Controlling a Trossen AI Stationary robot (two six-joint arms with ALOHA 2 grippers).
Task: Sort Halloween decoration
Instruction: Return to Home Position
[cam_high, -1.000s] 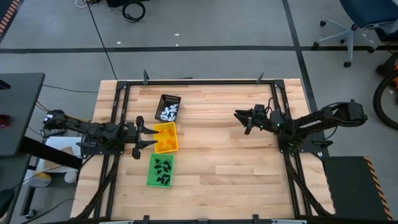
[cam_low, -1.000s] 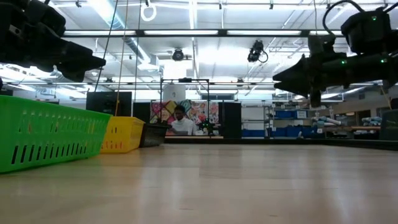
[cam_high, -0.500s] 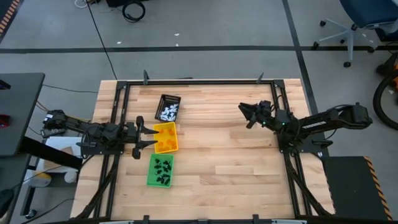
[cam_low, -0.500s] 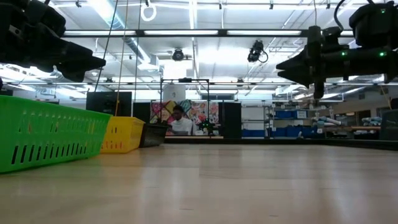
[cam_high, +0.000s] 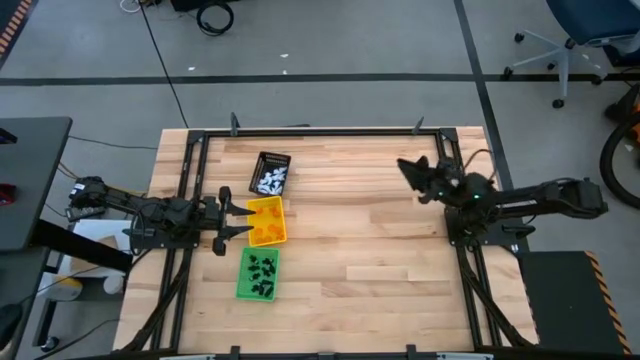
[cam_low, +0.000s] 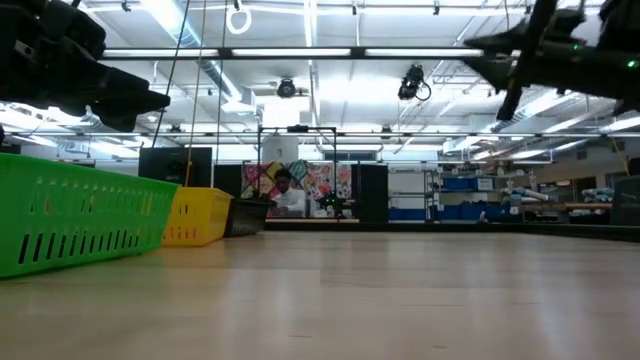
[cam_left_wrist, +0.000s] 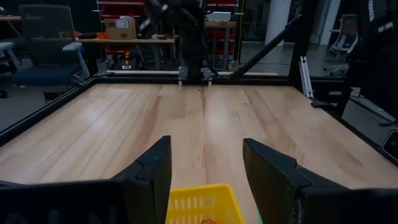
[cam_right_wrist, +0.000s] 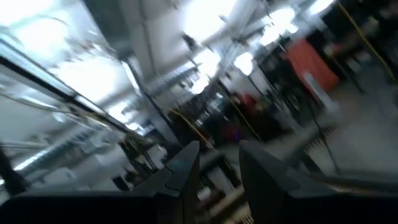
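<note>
As the right gripper (cam_high: 408, 167) draws back toward its edge of the wooden bench (cam_high: 360, 250), fingers slightly parted and empty, I judge sorting done: tiny white, orange and black Halloween trinkets (cam_high: 270, 182) lie in the plastic trays (cam_high: 240, 290); the left gripper (cam_high: 243, 218) waits beside them, partly open and empty.

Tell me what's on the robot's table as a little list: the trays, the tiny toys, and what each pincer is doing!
Table: wooden, with a black frame
Black tray: holds white trinkets
Yellow tray: middle of the row, seems to hold orange trinkets, hard to make out
Green tray: holds black trinkets
Left pincer: open, empty, at the yellow tray's left edge
Right pincer: open, empty, raised over the table's right side, far from the trays
Loose trinkets on the wood: none seen
</note>
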